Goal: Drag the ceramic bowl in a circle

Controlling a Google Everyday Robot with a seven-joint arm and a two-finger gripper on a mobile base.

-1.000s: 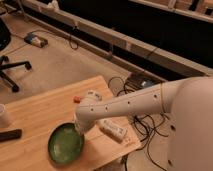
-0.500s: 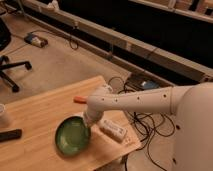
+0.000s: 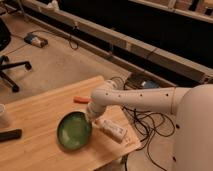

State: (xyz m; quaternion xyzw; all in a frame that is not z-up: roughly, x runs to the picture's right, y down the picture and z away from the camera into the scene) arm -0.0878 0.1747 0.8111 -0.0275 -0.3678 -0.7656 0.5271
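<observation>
Wooden worktop (image 3: 40,112), light grain, fills the lower left of the camera view. At its far left edge: a pale cup (image 3: 3,116), only partly in view, and just below it a dark flat remote-like object (image 3: 10,135) lying on the wood.

Green ceramic bowl (image 3: 74,131) sits flat on the worktop, left of centre, glossy, darker at the rim. Its upper right rim meets the end of the robot arm.

Small orange object (image 3: 81,100) lies on the wood above the bowl, just left of the arm's wrist, apart from the bowl.

Gripper (image 3: 90,119) is down at the bowl's upper right rim, at the tip of the white arm (image 3: 135,99) that reaches in from the right. Cannot tell whether it is apart or together; the wrist hides it.

White bottle (image 3: 112,130) lies on its side just right of the bowl, near the worktop's right edge, below the arm.

Right of the worktop: black cables (image 3: 145,122) tangled on the floor, and the robot's white body (image 3: 192,130) fills the right side.

Upper left, on the floor: black chair base (image 3: 12,70).
</observation>
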